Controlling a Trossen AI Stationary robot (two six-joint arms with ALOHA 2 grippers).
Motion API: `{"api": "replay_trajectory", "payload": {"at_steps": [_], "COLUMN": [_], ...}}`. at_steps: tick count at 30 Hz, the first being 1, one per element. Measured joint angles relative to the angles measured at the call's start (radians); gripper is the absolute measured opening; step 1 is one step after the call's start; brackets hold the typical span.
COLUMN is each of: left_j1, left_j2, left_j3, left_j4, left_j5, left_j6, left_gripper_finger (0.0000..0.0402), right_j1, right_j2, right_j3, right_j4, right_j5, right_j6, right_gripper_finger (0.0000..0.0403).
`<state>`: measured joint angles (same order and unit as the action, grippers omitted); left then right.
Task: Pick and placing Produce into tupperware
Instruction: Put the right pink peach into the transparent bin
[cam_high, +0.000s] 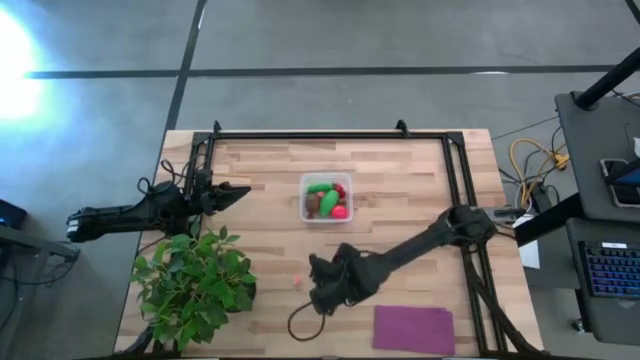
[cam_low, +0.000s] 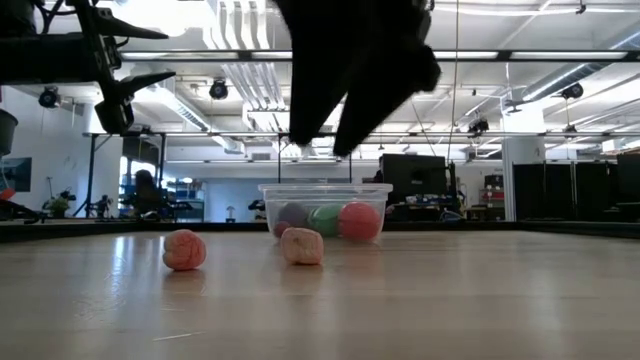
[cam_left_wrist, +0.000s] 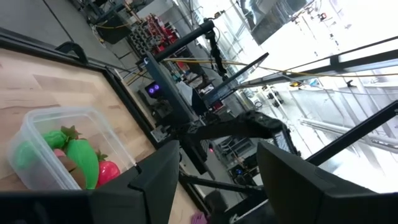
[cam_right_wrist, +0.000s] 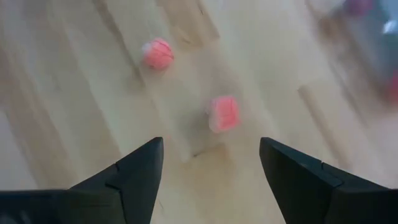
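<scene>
right end effector (cam_right_wrist: 210, 168) released above pink produce (cam_right_wrist: 223, 113) | tupperware (cam_high: 326, 198) long axis across table

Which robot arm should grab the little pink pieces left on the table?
Probably the right. Its open gripper hangs just above the two pink pieces, while the left gripper waits open to the left of the container.

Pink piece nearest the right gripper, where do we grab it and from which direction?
Straight down from above, right gripper open and straddling the nearer pink piece. Pinch across its rounded middle: it is a small lump lying free on the table, apart from the other pink piece, so the sides look clear.
</scene>
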<state>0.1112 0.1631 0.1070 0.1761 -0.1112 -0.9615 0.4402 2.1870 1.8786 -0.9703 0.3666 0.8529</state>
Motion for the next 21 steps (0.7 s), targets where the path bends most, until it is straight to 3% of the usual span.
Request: {"api": "replay_trajectory", "payload": {"at_steps": [4,15,18,21], "left_j1": [0.0,0.0,0.0,0.0], "left_j2": [0.0,0.0,0.0,0.0], "left_j3": [0.0,0.0,0.0,0.0], "left_j4": [0.0,-0.001,-0.001,-0.001], "left_j5": [0.0,0.0,0.0,0.0], "left_j6": [0.0,0.0,0.0,0.0], "left_gripper_finger": [0.0201,0.0201,0.0201,0.0201], "right_j1": [0.004,-0.04,-0.076,-0.113], "right_j2": [0.043,0.086,0.083,0.08], "right_j3": [-0.001,-0.002,-0.002,-0.002], "right_j4": [0.023,0.046,0.044,0.034], "right_j5": [0.001,-0.007,-0.098,-0.256], "right_j6": [0.121,0.222,0.287,0.362], "right_gripper_finger": [0.0255,0.0237,0.0236,0.0237]}}
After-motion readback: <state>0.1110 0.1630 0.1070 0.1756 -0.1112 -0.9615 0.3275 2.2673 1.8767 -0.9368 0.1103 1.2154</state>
